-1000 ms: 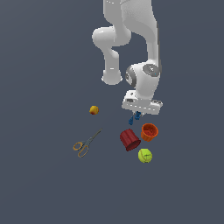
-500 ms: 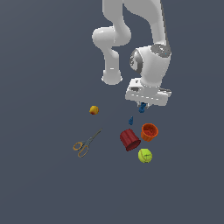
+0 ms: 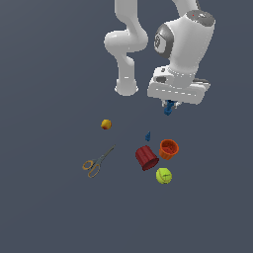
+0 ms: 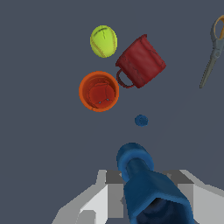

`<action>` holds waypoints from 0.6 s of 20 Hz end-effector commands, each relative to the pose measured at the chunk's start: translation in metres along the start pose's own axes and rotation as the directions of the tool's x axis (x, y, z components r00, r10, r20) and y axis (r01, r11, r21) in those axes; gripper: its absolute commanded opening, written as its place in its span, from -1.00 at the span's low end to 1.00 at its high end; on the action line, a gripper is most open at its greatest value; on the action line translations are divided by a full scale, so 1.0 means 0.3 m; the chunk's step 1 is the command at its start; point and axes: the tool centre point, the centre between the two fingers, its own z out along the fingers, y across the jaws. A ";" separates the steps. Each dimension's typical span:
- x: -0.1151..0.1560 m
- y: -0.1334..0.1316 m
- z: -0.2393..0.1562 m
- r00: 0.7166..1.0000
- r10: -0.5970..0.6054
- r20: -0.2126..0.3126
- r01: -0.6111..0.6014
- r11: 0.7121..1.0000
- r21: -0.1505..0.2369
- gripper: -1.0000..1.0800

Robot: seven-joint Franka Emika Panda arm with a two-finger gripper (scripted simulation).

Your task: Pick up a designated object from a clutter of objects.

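Since the earlier frames the arm has been raised and swung toward the exterior view's right, and the gripper (image 3: 169, 106) has been carried well above the clutter. It is clamped on the dark blue knobby piece (image 3: 168, 108), which hangs clear of the counter (image 3: 49, 207); the piece is judged to be held at its upper end so that the long body points downward.

A second small blue bit (image 3: 147, 136) is seen on the counter beside the dark red cup (image 3: 147, 157), so it cannot be told with certainty whether it is a separate item or a part left behind. The orange cup (image 3: 168, 148) and the yellow-green ball (image 3: 163, 175) lie close by, and the scissors (image 3: 96, 163) and the small orange fruit (image 3: 106, 124) lie well apart, toward the exterior view's left.

In the wrist view the held piece (image 4: 146, 183) is shown end-on between the grey jaws, a detail hidden in the exterior view by the hand. The red cup's handle is also shown only there. The fruit is seen only in the exterior view.
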 end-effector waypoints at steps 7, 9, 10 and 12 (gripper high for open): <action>0.006 -0.042 -0.271 1.000 0.000 0.001 0.000 1.000 0.000 -1.00; 0.008 -0.052 -0.330 1.000 0.000 0.000 0.000 1.000 -0.001 -1.00; 0.010 -0.057 -0.358 1.000 0.000 0.000 0.000 1.000 -0.001 -1.00; 0.013 -0.066 -0.408 1.000 0.001 0.000 -0.001 1.000 -0.001 -1.00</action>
